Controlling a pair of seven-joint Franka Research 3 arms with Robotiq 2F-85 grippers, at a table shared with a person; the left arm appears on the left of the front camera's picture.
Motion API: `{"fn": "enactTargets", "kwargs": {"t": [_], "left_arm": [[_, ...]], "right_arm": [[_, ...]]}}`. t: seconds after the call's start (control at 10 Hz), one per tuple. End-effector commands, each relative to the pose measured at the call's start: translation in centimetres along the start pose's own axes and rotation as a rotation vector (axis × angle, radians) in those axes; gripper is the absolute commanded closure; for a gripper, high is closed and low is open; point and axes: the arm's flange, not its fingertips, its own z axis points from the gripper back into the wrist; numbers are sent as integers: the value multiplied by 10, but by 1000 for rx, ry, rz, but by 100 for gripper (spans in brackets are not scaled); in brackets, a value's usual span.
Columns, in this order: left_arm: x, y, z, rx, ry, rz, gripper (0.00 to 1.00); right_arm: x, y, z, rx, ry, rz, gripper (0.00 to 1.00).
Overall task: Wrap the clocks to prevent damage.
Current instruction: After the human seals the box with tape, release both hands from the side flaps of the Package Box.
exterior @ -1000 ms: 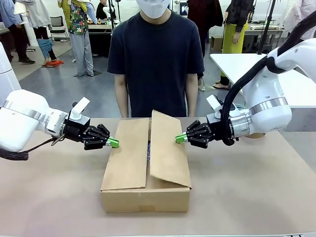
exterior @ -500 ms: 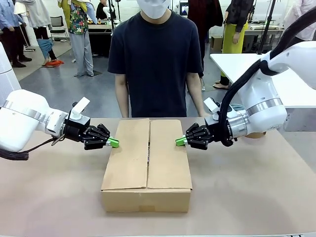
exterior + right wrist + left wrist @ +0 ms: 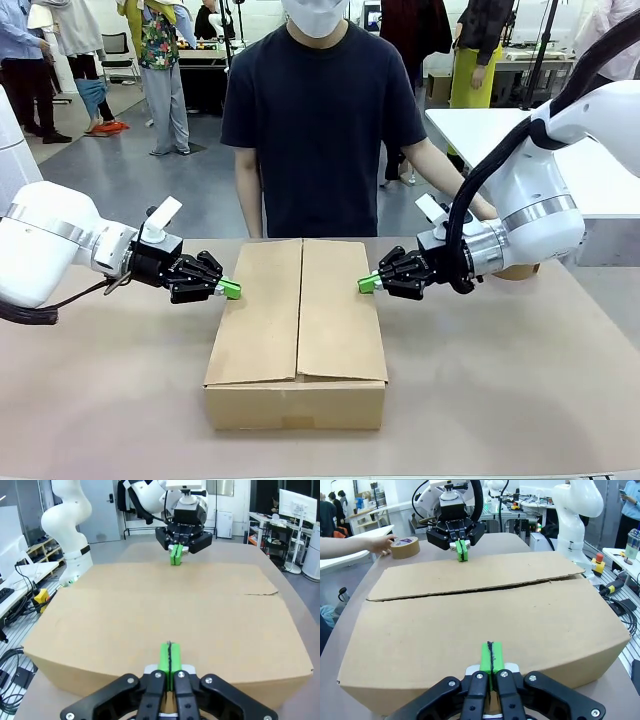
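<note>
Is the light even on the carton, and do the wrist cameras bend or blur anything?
Front view: soft, even light on the carton, faint shadow at its base, no glare. Left wrist view: carton edges bow from the wide lens; left gripper sharp. Right wrist view: same bowing; right gripper sharp.

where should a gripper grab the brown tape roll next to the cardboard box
Probably the ring wall of the brown tape roll, from straight above: it lies flat on the table, core opening upward, so one finger can drop inside and one outside. Pick the side away from the person's hand, which touches the roll.
</note>
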Motion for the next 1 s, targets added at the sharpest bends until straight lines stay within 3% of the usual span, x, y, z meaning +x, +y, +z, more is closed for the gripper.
{"fn": "enactTargets", "kwargs": {"t": [0.0,0.9], "left_arm": [[-3,0,-3,10,2,6,100],[-3,0,-3,10,2,6,100]], "right_arm": [[-4,3,-6,-24,5,-8,99],[-4,3,-6,-24,5,-8,99]]}}
